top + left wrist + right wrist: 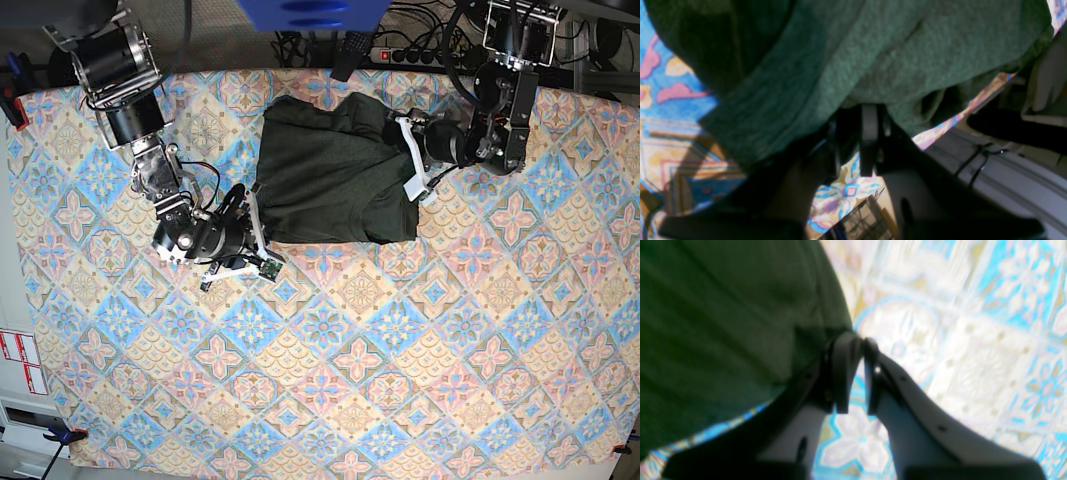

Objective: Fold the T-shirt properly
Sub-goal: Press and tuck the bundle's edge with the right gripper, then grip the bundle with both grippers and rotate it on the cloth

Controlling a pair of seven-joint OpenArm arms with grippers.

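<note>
Left fingers (870,110) and right fingers (855,346) pinched on T-shirt (330,175) edges.

Both pincers (869,110) (858,340) nearly closed

The right gripper (858,343) pinches the edge of the T-shirt (723,326), its two grey fingertips (845,350) drawn nearly together at the hem, where a narrow gap widens toward the base of the fingers. Dark olive-green fabric fills the left half of the view, loosely wrinkled and out of focus. Beneath and to the right spreads a patterned tablecloth (957,323) of pale cream tiles with blue floral motifs, brightly lit and blurred.
</note>
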